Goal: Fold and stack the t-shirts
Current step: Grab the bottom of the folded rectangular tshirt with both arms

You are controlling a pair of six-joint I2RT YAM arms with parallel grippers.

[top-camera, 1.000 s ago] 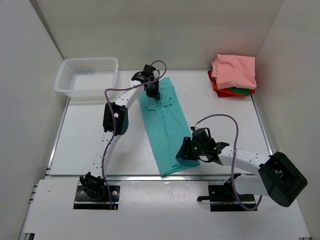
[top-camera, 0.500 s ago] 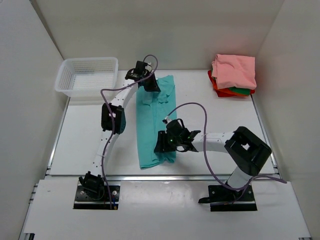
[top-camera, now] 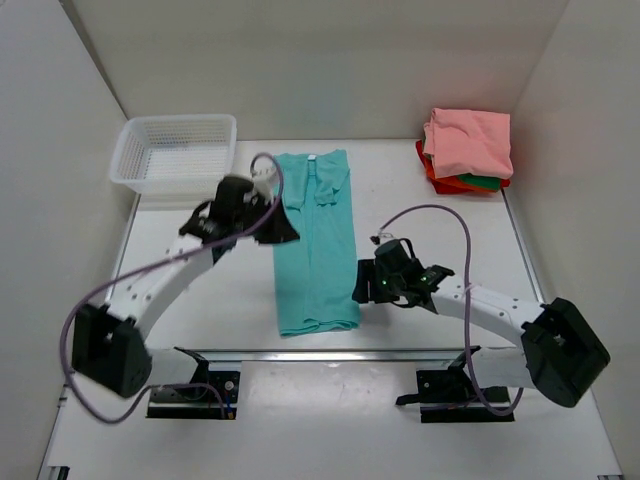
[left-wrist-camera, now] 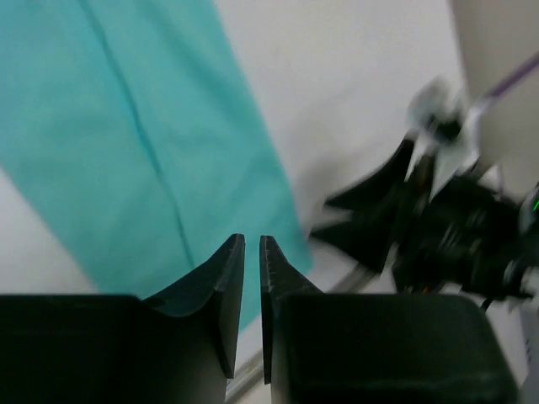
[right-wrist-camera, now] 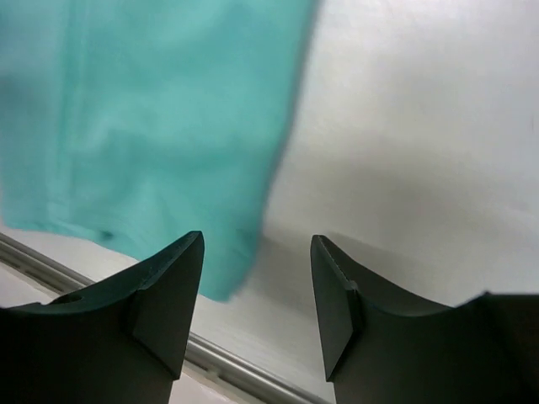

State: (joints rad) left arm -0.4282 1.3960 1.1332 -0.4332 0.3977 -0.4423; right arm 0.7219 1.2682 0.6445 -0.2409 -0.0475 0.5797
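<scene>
We log teal t-shirt (top-camera: 315,245) flat as a long strip mid surface (top-camera: 420,220), collar (top-camera: 311,157) at 12 o'clock, prob. ready for cross-fold; L end effector (top-camera: 283,229) at 9 pinched empty, R end effector (top-camera: 360,288) at 4 spread, empty.

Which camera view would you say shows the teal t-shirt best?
The top external view: the teal t-shirt shows collar to hem. The left wrist view catches the lower part, the right wrist view a blurred corner.
</scene>
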